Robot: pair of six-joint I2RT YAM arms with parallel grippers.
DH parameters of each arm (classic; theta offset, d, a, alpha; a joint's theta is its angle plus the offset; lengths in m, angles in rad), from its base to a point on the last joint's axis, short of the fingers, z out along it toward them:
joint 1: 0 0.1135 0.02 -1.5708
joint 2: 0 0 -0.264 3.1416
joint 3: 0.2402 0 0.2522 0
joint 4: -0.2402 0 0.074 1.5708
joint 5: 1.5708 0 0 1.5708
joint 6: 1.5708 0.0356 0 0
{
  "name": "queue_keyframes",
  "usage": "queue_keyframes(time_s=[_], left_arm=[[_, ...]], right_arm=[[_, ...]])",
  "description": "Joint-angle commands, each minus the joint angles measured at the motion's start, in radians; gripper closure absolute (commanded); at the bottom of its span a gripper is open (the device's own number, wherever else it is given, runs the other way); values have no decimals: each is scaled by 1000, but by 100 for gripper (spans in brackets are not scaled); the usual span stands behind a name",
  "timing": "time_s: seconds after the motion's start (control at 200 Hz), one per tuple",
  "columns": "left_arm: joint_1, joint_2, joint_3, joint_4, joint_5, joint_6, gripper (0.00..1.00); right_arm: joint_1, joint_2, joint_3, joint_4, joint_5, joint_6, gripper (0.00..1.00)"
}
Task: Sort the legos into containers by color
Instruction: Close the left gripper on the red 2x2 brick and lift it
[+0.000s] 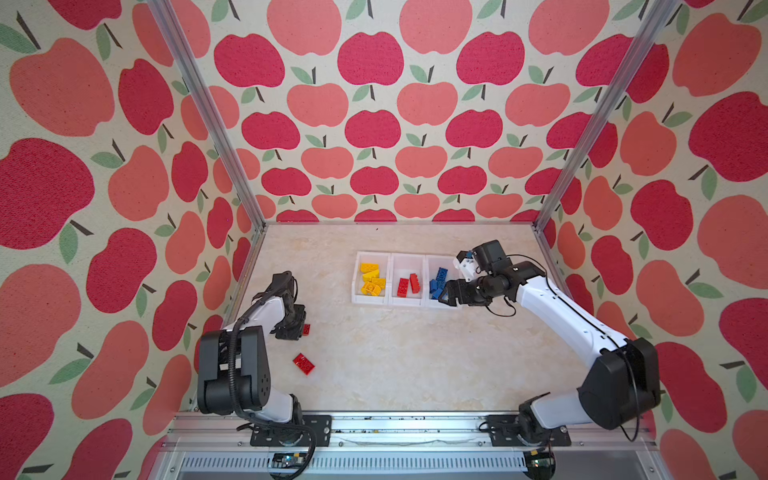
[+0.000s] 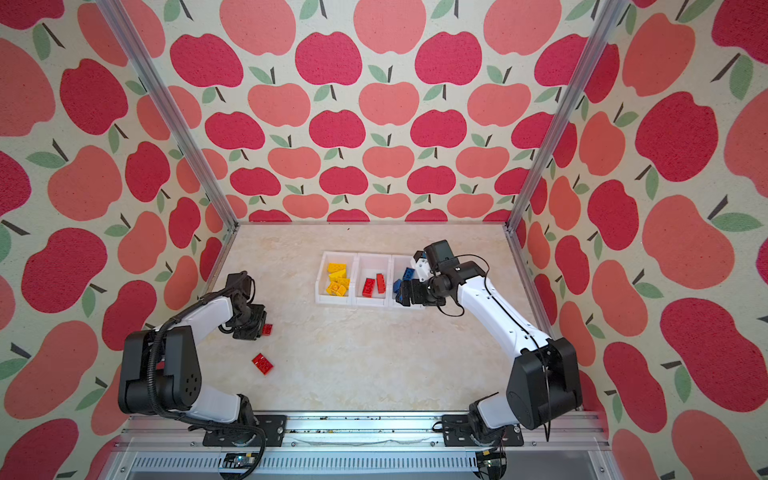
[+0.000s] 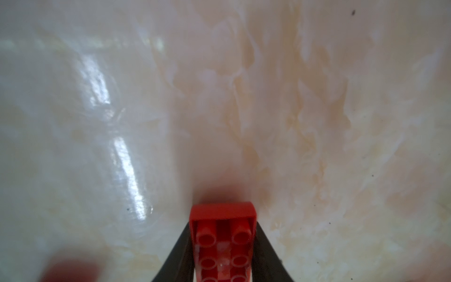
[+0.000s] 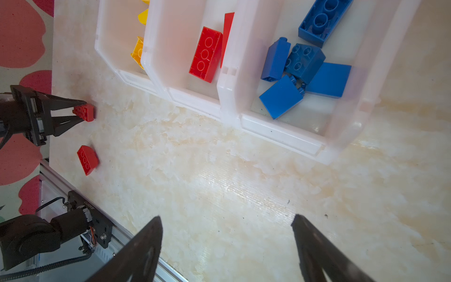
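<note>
Your left gripper clamped on a red lego, well apart from the containers; right gripper gapes empty beside them.

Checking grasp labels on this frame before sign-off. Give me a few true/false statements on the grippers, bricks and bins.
1. The left gripper is closed on a red brick. True.
2. The right gripper holds a blue brick. False: it is open and empty, near the bin of blue bricks.
3. A second red brick lies loose on the table. True.
4. The middle bin is empty. False: two red bricks lie in it.
5. All yellow bricks in view are in a bin. True.
</note>
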Motion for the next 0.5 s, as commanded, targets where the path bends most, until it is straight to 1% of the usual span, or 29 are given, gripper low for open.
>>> queue_keyframes(time_s=[0.0, 0.295, 0.495], left_arm=[[-40, -34, 69, -67, -21, 34, 71], [-198, -30, 258, -159, -84, 126, 75], [-333, 41, 434, -194, -147, 195, 76]], right_arm=[[-5, -44, -29, -8, 14, 14, 14], [-5, -102, -101, 19, 22, 47, 14], [-6, -126, -128, 28, 26, 60, 14]])
